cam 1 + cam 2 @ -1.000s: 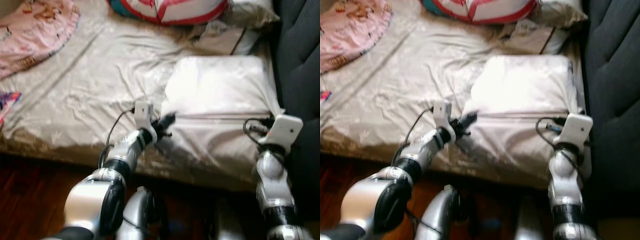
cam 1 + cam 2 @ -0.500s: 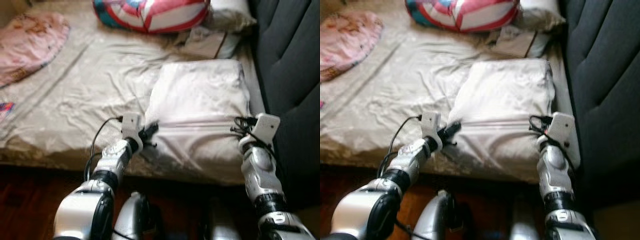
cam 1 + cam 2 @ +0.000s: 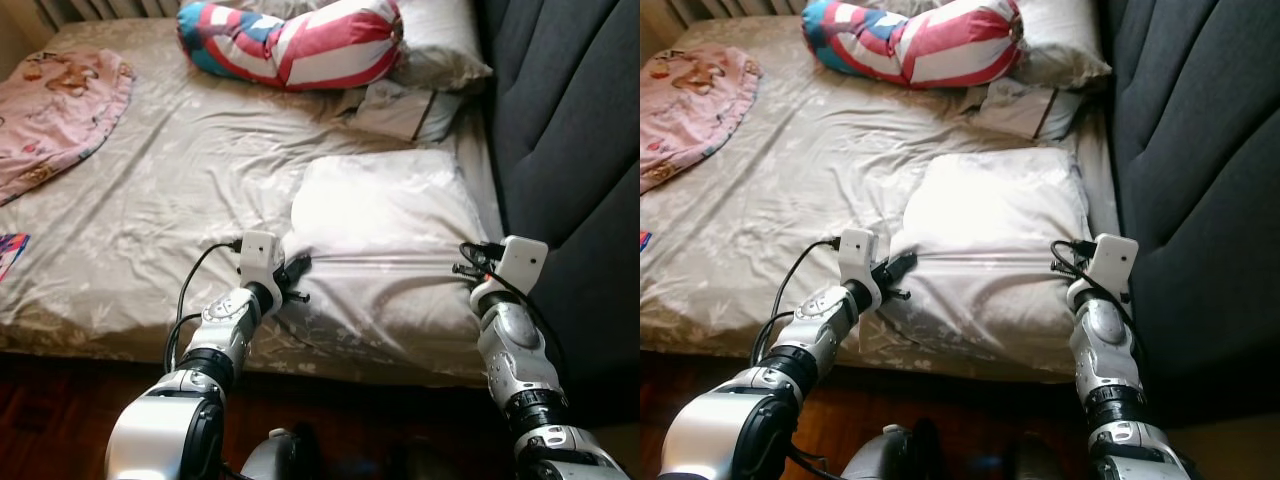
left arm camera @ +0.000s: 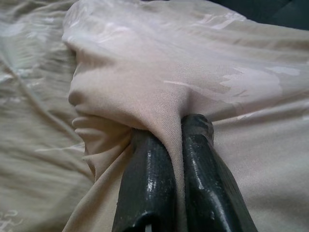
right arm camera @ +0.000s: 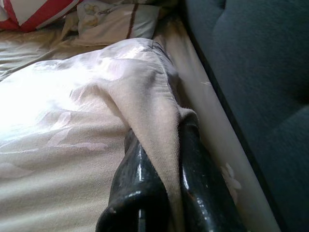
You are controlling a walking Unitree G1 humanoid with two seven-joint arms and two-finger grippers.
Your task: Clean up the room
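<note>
A beige-sheeted bed (image 3: 150,200) lies beside a dark padded headboard (image 3: 570,120). On the bed, at the headboard side, rests a folded beige quilt (image 3: 385,240). The left gripper (image 4: 166,145) pinches the quilt's near left corner, fingers closed on fabric; the right gripper (image 5: 161,154) clamps its headboard-side corner likewise. Beyond the quilt lie a striped bolster (image 3: 290,40), pillows (image 3: 435,50) and, farther off, a pink cloth (image 3: 55,110)

left pincer (image 4: 175,126) | clamped on fold of beige quilt (image 4: 203,72) | rumpled bedsheet (image 4: 34,96) beside

Bed (image 3: 150,190); pillows (image 3: 385,235), bolster (image 3: 290,40), pink cloth (image 3: 55,105)
</note>
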